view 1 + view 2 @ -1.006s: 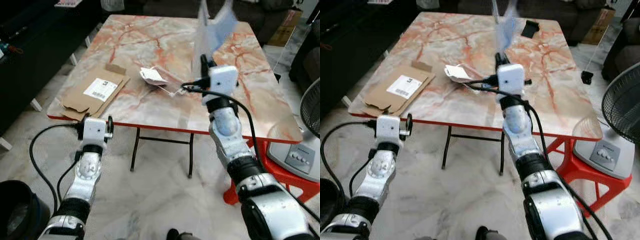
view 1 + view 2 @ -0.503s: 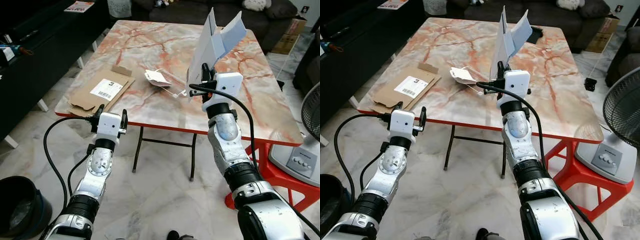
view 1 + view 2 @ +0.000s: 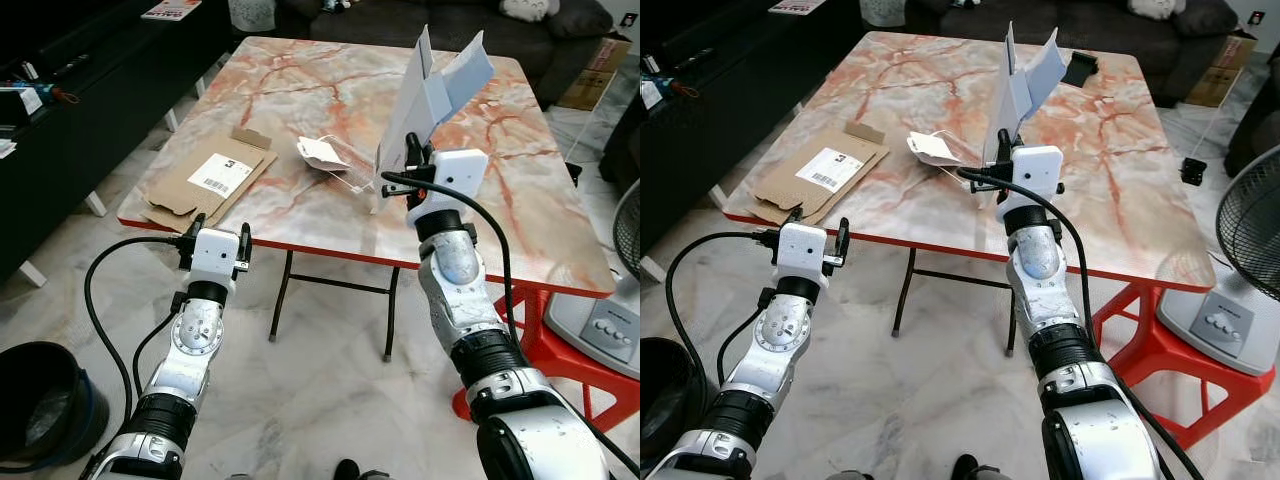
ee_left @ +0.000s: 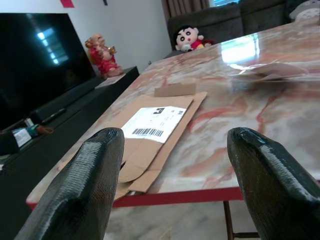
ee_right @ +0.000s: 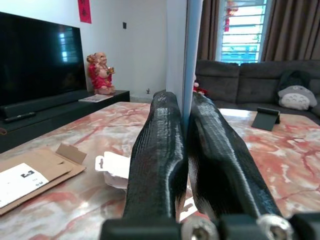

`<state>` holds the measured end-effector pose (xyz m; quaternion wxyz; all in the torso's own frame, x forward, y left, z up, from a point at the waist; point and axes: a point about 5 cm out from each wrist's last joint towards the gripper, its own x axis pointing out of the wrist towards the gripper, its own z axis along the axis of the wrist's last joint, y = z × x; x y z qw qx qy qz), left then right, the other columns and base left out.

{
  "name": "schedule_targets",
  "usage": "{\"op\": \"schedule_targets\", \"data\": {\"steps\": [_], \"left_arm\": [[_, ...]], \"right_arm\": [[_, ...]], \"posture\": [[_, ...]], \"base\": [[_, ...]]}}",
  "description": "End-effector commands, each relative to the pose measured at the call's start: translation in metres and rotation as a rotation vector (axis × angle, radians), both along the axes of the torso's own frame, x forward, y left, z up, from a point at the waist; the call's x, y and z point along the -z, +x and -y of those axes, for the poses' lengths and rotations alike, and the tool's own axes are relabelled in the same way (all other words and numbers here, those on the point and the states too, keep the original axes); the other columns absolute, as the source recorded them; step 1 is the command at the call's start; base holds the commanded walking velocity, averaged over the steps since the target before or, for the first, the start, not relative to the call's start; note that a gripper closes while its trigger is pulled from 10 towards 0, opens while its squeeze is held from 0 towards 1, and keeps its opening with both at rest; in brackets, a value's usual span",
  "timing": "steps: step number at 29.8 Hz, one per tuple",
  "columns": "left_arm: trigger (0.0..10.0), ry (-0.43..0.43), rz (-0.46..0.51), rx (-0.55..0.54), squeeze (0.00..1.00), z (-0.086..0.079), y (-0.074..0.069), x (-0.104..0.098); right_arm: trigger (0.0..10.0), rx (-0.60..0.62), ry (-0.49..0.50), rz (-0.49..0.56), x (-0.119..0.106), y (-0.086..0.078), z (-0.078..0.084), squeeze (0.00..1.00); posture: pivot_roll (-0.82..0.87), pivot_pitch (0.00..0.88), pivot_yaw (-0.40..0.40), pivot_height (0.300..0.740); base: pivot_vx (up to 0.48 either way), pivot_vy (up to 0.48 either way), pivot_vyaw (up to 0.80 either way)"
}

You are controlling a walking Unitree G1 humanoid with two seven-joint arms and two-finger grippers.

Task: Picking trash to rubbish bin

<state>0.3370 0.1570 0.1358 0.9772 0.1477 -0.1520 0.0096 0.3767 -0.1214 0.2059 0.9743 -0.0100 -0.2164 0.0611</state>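
Observation:
My right gripper (image 3: 408,156) is shut on a folded white sheet of paper (image 3: 432,88), which stands upright over the front part of the marble table (image 3: 530,190). In the right wrist view the paper (image 5: 176,45) rises from between the two pressed fingers (image 5: 159,150). A crumpled white wrapper on clear plastic (image 3: 322,154) lies on the table just left of that gripper. A flattened cardboard box (image 3: 205,178) with a label lies at the table's front left corner. My left gripper (image 3: 217,230) is open, low before that corner, holding nothing.
A black rubbish bin (image 3: 38,412) stands on the floor at the lower left. A fan (image 3: 622,250) and a red stool (image 3: 525,330) are on the right. A dark TV cabinet (image 3: 60,120) runs along the left. A sofa lies behind the table.
The camera has shifted, so the bin shows more. The paper, blurred a second ago, is now held steady and upright in the right gripper. The left gripper stays open.

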Motion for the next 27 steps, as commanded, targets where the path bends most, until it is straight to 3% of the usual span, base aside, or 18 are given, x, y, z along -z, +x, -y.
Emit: {"op": "schedule_targets", "data": {"steps": [1,7,27], "left_arm": [[10.0,-0.003,-0.002,-0.011,0.0,-0.0031,-0.0011,-0.001],[10.0,-0.006,-0.005,-0.01,0.0,-0.0032,-0.0019,-0.0001],[10.0,-0.014,0.003,-0.011,0.0,-0.0013,-0.0015,-0.0021]], "right_arm": [[10.0,0.002,-0.006,-0.001,-0.0005,-0.0008,0.0018,0.0],[10.0,0.0,-0.009,-0.006,0.0007,-0.0013,0.0016,0.0],[10.0,-0.006,-0.027,-0.01,-0.0007,0.0002,0.0022,0.0]], "posture": [[0.14,0.131,-0.012,0.74],[0.14,0.133,-0.015,0.74],[0.14,0.132,-0.028,0.74]], "base": [[0.0,0.0,0.0],[0.0,0.0,0.0],[-0.259,0.0,0.0]]}}
